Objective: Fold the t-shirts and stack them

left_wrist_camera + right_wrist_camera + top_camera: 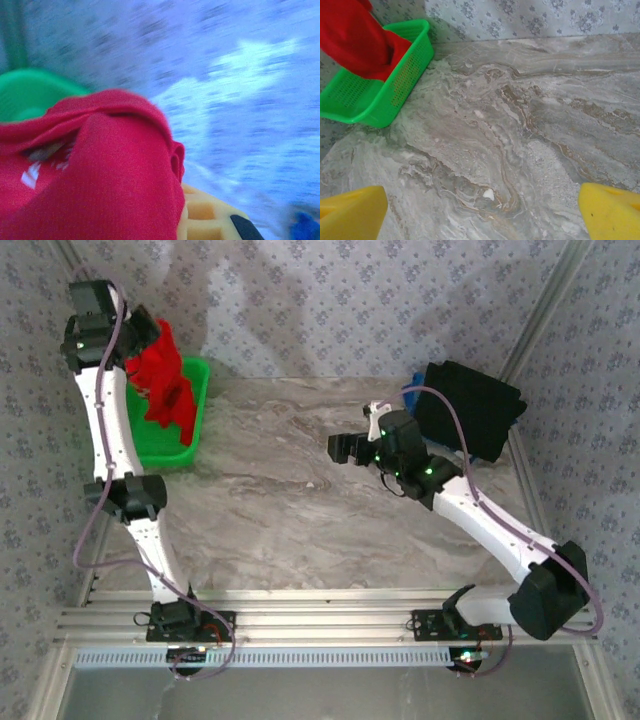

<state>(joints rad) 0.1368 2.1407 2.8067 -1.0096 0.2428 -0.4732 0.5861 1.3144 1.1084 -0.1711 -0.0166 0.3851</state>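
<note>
No text, label, brand, number or sign could be read in any of the views. The nearest thing to lettering was a white print (31, 176) on the red t-shirt (110, 175), seen in the left wrist view. Its few marks were too blurred and too far folded into the cloth to tell whether they were letters at all.
</note>
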